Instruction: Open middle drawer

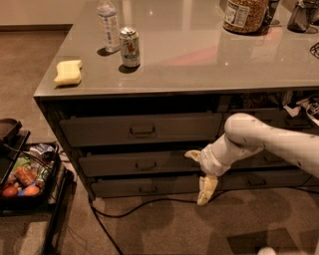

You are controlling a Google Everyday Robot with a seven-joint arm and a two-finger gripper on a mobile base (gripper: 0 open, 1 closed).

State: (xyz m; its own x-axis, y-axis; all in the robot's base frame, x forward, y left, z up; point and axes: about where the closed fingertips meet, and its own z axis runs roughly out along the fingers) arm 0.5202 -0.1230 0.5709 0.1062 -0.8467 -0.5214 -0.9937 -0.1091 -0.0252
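The middle drawer (pixel 124 163) is a wide grey-brown front in the left stack under the counter, with a small metal pull (pixel 145 165) at its centre. Its front lies about in line with the taller drawer (pixel 99 130) above and the slim drawer (pixel 119 187) below. My gripper (pixel 199 173) is open, with one cream finger (pixel 192 155) over the right end of the middle drawer's front and the other (pixel 207 189) lower, near the floor. It is to the right of the pull and holds nothing. My white arm (pixel 269 139) comes in from the right.
On the grey counter (pixel 199 60) are a yellow sponge (pixel 68 72), a water bottle (pixel 108 25), a soda can (pixel 130 46) and a jar (pixel 243 15). A black cable (pixel 139 208) runs along the floor. A black cart with food (pixel 25 174) stands at the left.
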